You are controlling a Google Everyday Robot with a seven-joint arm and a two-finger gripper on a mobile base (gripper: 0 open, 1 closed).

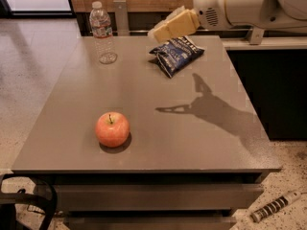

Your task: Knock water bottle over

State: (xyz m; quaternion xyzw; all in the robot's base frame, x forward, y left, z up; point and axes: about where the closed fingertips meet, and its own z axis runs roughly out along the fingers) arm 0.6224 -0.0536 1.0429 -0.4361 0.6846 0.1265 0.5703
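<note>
The robot's arm (240, 4) is running off the upper right edge, its tan gripper (154, 33) hanging above the chip bag (178, 55); it is open. The water bottle (102, 32), clear, ribbed and white-capped with a thin red-and-white band, is standing upright at the table's (168, 143) far left corner, apart from the gripper.

Grey table (144, 95), water bottle (102, 32) upright far left, chip bag (178, 54), apple (112, 129) near front, tool (158, 32) above bag
</note>
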